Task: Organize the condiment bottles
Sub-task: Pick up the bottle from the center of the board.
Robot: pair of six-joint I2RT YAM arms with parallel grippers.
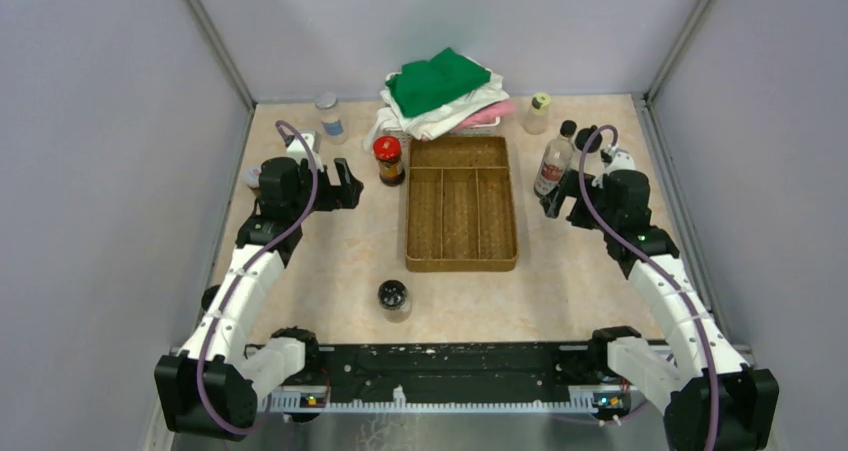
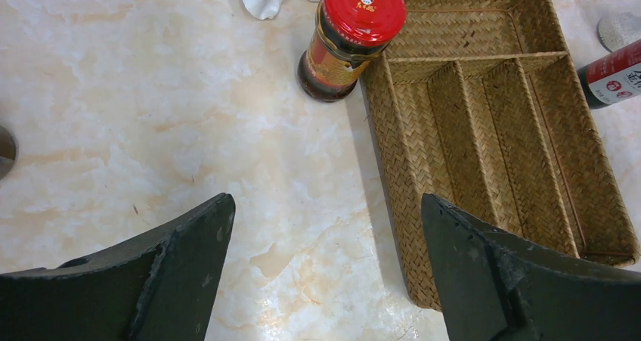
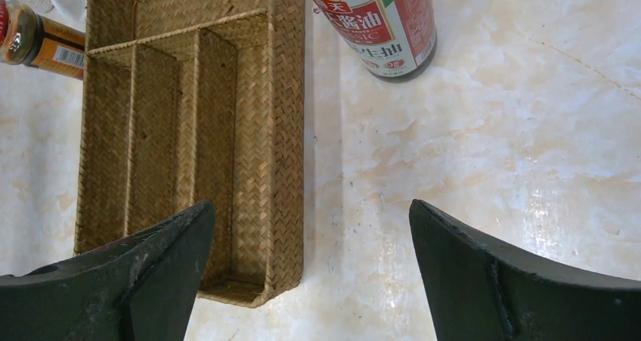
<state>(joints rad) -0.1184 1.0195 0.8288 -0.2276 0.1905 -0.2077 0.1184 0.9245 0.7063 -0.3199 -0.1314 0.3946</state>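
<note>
Woven brown tray (image 1: 411,216) is recorded at the centre of the marbled counter (image 1: 330,261).

Top view: a red-lidded jar (image 1: 388,160) is noted just beside the tray's upper left corner. A tall black-capped bottle (image 1: 553,163) with a red label stands to the right of the tray, near it but apart. A grey-lidded bottle (image 1: 328,116) is placed at the upper left of the counter and a yellowish-lidded bottle (image 1: 537,113) at the upper right. A black-lidded jar (image 1: 393,297) sits alone below the tray. A pile of green and white cloths (image 1: 445,91) lies at the tray's top end. The left fingers (image 1: 349,181) are pointed at the red-lidded jar, close but apart. The right fingers (image 1: 554,206) are seen just below the tall bottle; contact cannot be judged here.

Left wrist view: both fingers are spread wide at the bottom of the frame, with only bare counter and the tray's edge between them. The red-lidded jar stands upright at top centre, against the tray's corner.

Right wrist view: the fingers are likewise spread wide, with nothing gripped. The tall bottle's labelled base is seen at top centre, clear of the tray and of both fingers.
</note>
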